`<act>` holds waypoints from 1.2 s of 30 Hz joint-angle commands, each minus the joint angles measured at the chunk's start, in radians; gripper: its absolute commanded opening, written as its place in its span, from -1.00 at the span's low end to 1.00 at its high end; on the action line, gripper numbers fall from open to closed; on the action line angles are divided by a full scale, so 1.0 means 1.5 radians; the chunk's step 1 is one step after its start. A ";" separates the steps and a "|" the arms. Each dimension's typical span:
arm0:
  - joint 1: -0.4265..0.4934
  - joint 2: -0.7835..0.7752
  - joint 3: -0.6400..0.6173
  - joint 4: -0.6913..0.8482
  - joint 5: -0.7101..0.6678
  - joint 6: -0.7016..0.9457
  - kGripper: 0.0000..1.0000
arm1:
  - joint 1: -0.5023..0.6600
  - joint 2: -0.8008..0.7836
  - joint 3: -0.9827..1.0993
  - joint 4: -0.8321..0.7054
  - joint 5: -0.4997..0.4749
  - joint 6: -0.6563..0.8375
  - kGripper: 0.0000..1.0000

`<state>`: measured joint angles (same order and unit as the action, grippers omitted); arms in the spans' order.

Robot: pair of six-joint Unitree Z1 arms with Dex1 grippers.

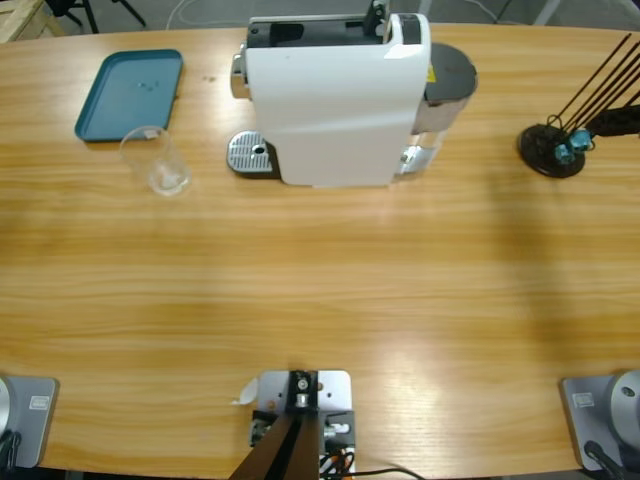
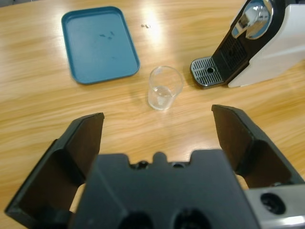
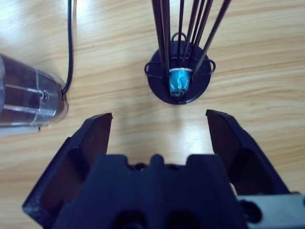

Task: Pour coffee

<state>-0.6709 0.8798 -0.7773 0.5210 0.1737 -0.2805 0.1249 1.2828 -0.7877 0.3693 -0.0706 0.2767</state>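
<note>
A clear, empty glass cup (image 1: 158, 162) stands upright on the table, left of the white coffee machine (image 1: 335, 100). The machine's metal drip tray (image 1: 250, 155) has nothing on it. In the left wrist view my left gripper (image 2: 157, 117) is open and empty, hovering short of the cup (image 2: 164, 88), with the drip tray (image 2: 208, 71) to its right. My right gripper (image 3: 159, 117) is also open and empty, above a black wire capsule stand (image 3: 178, 78) that holds a blue capsule (image 3: 178, 82). No coffee is in view. Only my right gripper shows in the high view.
A teal tray (image 1: 130, 93) lies empty at the far left, just behind the cup. The machine's clear water tank (image 1: 440, 90) juts out on its right side. The capsule stand (image 1: 552, 150) sits at the far right with long black rods rising from it.
</note>
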 commanded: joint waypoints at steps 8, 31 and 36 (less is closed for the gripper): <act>0.008 0.008 0.048 -0.006 0.028 0.009 0.85 | -0.053 0.093 0.079 -0.123 -0.001 0.034 0.51; 0.008 0.006 0.049 -0.007 0.030 0.009 0.85 | -0.053 0.156 0.084 -0.174 -0.008 0.043 0.44; 0.008 0.005 0.049 -0.007 0.030 0.009 0.85 | -0.053 0.173 0.086 -0.185 -0.008 0.047 0.44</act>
<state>-0.6709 0.8689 -0.7402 0.5195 0.2034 -0.2762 0.0556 1.4829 -0.6943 0.1178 -0.0708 0.3284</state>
